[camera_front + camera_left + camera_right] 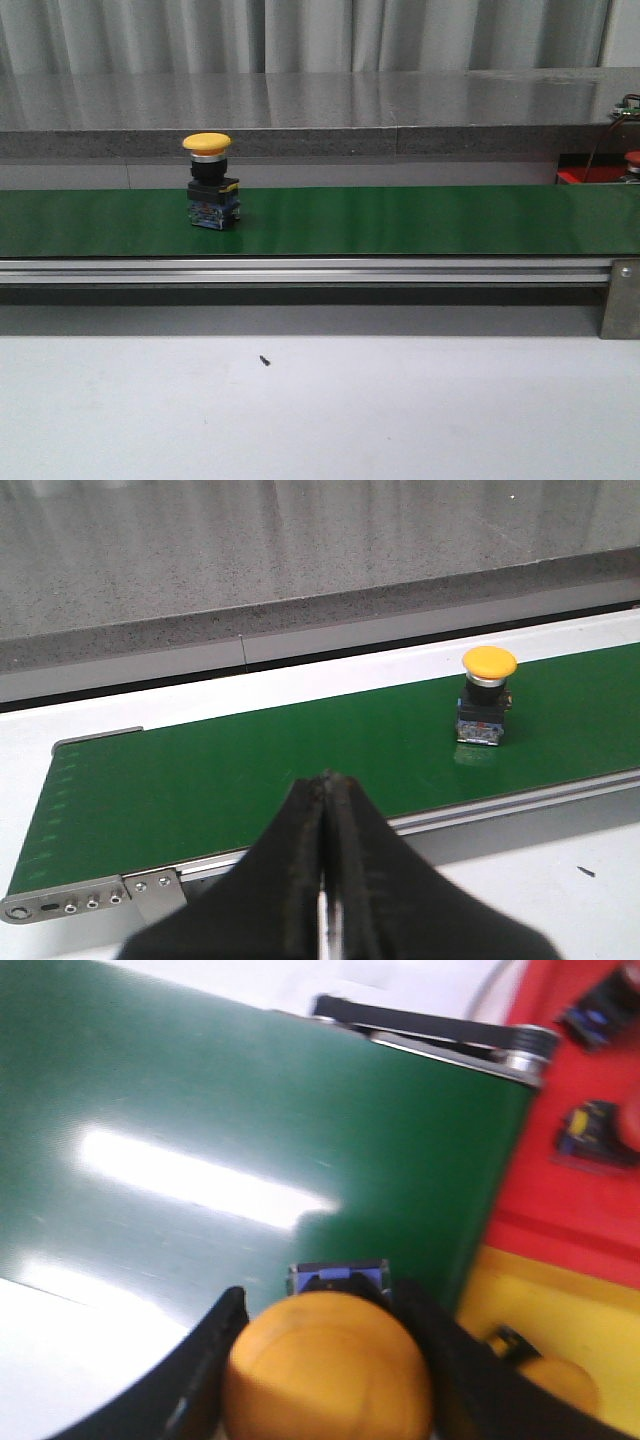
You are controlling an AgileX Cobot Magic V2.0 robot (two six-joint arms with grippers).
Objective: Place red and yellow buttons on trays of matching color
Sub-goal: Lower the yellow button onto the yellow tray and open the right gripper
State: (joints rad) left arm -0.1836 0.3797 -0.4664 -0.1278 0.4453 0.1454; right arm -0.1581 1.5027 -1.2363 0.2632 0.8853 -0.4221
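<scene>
On the green belt (pixel 400 220) a yellow button (pixel 209 180) stands upright, well apart from the left gripper (pixel 325 810), whose fingers are pressed together on nothing, while the right gripper (pixel 325 1360) clamps a second yellow button (pixel 325 1370) above the belt's end, beside the yellow tray (pixel 560 1320) and red tray (pixel 560 1200).

Even, fairly bright overhead light. In the right wrist view, white glare streaks cross the green belt (pixel 250 1140), and the whole picture is soft, most blurred beside the belt at the red tray (pixel 580 1200).
</scene>
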